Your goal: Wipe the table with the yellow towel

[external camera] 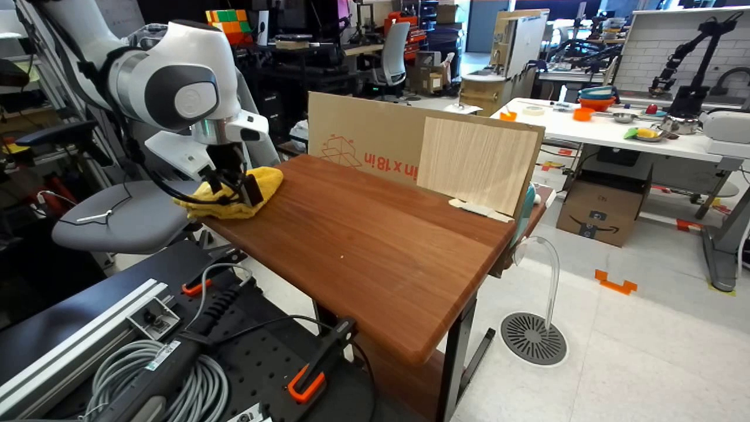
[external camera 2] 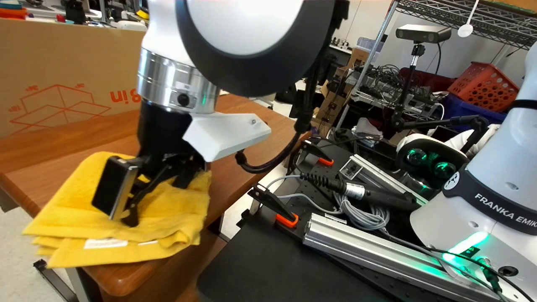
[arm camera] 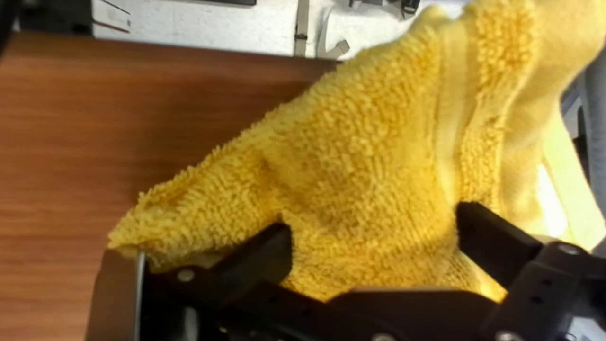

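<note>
With jaws spread wide and no pinch showing, the gripper (arm camera: 374, 227) rests on the towel (external camera: 268, 183), at left in an exterior view and overhanging the table (external camera: 363, 240), so press evenly and sweep slowly toward lower right, lest it slip off.

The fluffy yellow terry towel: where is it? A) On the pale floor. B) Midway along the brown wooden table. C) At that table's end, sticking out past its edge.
C, since both exterior views show the yellow towel overhanging the edge at one end of the wooden table.
</note>
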Controlling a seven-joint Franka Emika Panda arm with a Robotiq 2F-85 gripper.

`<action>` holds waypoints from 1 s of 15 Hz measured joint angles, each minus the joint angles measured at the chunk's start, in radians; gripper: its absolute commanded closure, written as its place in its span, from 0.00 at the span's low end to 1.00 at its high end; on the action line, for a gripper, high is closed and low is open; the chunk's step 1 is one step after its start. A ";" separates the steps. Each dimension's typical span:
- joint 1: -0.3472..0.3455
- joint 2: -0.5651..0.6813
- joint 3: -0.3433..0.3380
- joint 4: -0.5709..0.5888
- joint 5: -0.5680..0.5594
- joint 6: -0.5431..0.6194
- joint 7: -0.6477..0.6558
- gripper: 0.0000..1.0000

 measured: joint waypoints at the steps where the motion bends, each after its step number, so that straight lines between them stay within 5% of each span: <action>1: 0.005 0.011 0.004 0.028 0.000 0.007 -0.005 0.00; 10: -0.041 0.029 -0.062 0.116 -0.001 0.104 -0.079 0.00; 15: -0.152 -0.069 0.046 0.080 0.012 0.141 -0.121 0.00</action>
